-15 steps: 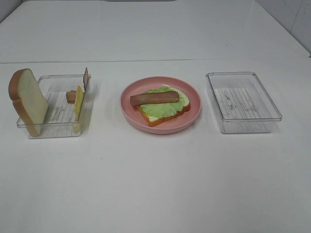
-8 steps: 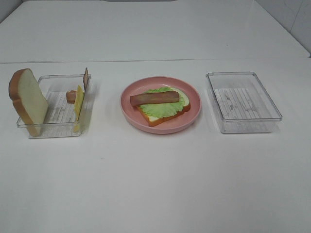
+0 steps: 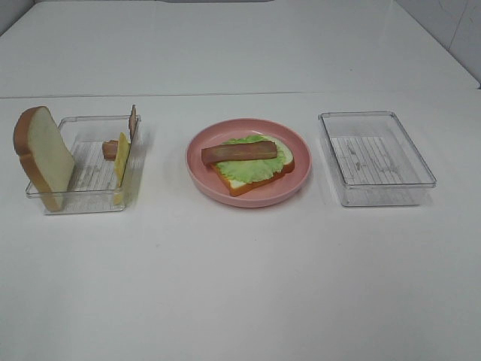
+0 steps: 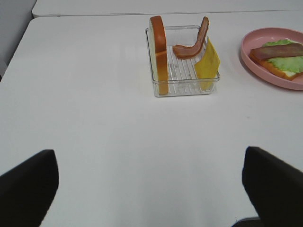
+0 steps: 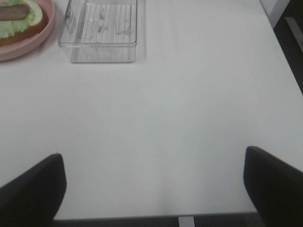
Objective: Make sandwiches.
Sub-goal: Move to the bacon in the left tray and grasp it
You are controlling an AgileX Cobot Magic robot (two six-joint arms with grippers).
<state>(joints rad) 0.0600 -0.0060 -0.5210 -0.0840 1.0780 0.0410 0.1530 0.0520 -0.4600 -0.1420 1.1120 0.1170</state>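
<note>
one half-built sandwich on the plate, both grippers spread and bare

one sandwich [image 3: 248, 167] sits in the middle of the white table [image 3: 240, 286], on a pink round plate [image 3: 197, 171]. it has three layers. the base toast [image 3: 239, 184] lies flat, white with a brown crust, one corner pointing to the near rim. on it lies ruffled green lettuce [image 3: 255, 169], which covers most of the slice and spills past its far edge. on top rests one brownish-pink bacon strip [image 3: 239, 151], lying straight across the lettuce from side to side.

the left bin [image 3: 83, 199], clear plastic, stands well apart from the plate on the left. in it the loose toast [image 3: 45, 154] stands on edge against the wall farthest from the plate, its rounded top well above the rim. the yellow cheese [image 3: 121, 158] leans on the wall nearest the plate. the spare bacon [image 4: 191, 45] curves between them, one end on the ribbed floor, the other climbing the wall nearest the plate and poking over the rim.

the right bin [image 3: 376, 158], also clear, stands well apart on the plate's other side.

the left gripper [image 4: 149, 156] hangs over bare table, short of the left bin, with its dark fingers [image 4: 28, 184] spread wide and nothing between them. the right gripper [image 5: 154, 153] hangs near the table's edge, jaws just as wide, holding nothing.
</note>
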